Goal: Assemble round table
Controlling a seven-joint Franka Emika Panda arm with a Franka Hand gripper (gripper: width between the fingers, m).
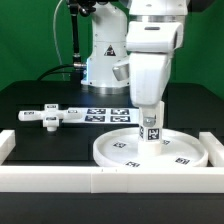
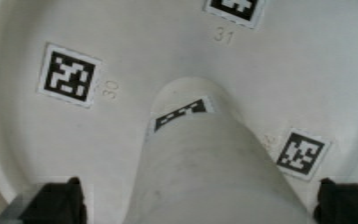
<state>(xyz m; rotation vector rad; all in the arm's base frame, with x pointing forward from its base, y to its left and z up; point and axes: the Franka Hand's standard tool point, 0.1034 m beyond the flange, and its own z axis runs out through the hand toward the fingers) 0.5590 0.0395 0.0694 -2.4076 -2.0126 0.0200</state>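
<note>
Plastic, white and hard, makes up every part here, so the post [image 1: 152,126] should be light and stiff, but smooth enough to slip if pinched weakly; the best hold, I judge, is across its round side near the upper end, with the fingers square to its axis. It stands upright on the disc [image 1: 120,152], directly under the gripper [image 1: 152,122], and in the wrist view it runs up from between the two dark fingertips [image 2: 48,203] toward the disc's floor, a small tag on its flank. The jaws stand spread wide on either side of the post, with a gap visible at each fingertip, so nothing is grasped. Whether the post is already screwed into the disc's centre or only resting there cannot be told. The disc lies flat just below the gripper, rim up, tags on its inner face, close against the rail [image 1: 60,175] that borders the table's near edge. It is broad and rigid and would be awkward to lift by anything but the rim. The base [image 1: 52,116] lies well off toward the exterior view's left, beside the marker board [image 1: 108,113]. The arm hangs straight down, wrist vertical, with its white hand directly above the post and the fingers reaching down around the post's upper part.
</note>
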